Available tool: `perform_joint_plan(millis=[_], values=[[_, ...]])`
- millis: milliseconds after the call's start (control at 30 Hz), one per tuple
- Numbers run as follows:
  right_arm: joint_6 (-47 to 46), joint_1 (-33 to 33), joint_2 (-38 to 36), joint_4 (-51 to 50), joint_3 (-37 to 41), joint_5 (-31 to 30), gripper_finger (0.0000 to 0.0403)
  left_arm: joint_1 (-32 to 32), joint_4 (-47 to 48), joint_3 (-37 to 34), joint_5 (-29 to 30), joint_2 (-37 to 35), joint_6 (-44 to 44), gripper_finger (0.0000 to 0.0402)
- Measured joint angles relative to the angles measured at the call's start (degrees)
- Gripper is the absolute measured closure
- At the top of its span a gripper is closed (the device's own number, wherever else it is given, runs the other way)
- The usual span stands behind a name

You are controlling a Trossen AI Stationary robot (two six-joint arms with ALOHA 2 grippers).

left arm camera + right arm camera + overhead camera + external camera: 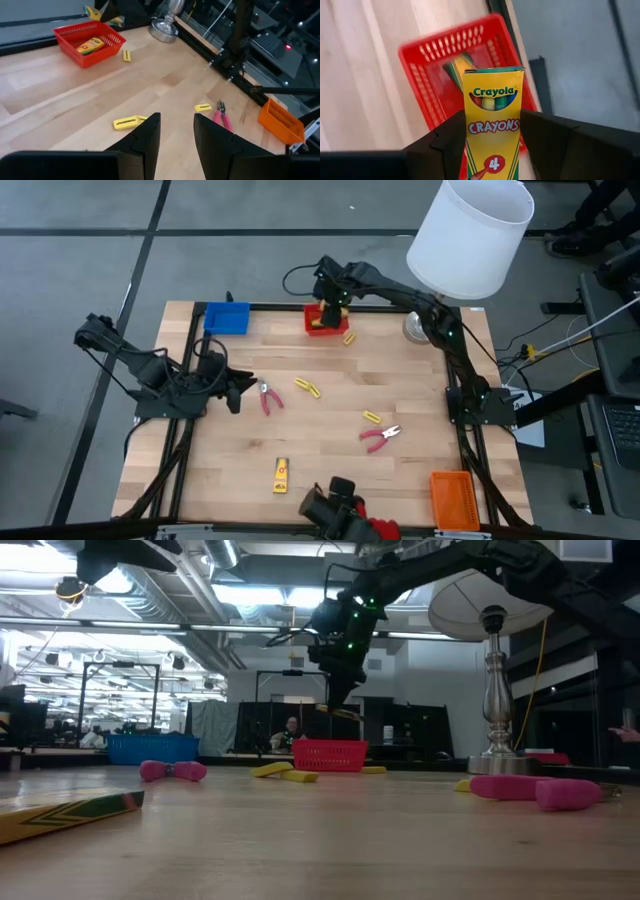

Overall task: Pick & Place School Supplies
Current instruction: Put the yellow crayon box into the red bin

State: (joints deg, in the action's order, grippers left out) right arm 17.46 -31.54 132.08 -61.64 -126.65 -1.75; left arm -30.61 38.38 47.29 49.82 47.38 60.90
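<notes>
1. The right tool (492, 142) pinches a yellow crayon packet (493, 120) directly above the red tray (325, 319), at the upper centre of the high view, so a release should drop it inside.
2. One packet already lies in that tray.
3. The left tool (176, 131), spread and empty, waits at the bench's (320, 450) left side.
4. Other packets and two pink-handled pliers (378, 436) lie loose mid-bench.

A robotics lab: open ceiling ducts (150, 585), strip lights, wooden workbench (330, 440).
</notes>
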Motion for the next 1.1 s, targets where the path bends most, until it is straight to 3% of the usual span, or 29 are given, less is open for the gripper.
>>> perform_joint_plan(millis=[367, 900, 1100], values=[[0.13, -0.12, 0.64, 4.29, 0.02, 3.75, 0.0222, 1.32, -5.73, 0.0, -0.47, 5.06, 0.05, 0.0287], [-2.8, 0.52, 0.64, 4.27, 0.02, 2.56, 0.0182, 1.47, -6.97, 0.0, -1.51, 5.13, -2.7, 0.0287], [-9.07, 5.32, 0.64, -5.2, 0.02, 12.65, 0.0191, 1.46, -5.85, 0.0, -3.64, 5.13, -5.57, 0.0287]])
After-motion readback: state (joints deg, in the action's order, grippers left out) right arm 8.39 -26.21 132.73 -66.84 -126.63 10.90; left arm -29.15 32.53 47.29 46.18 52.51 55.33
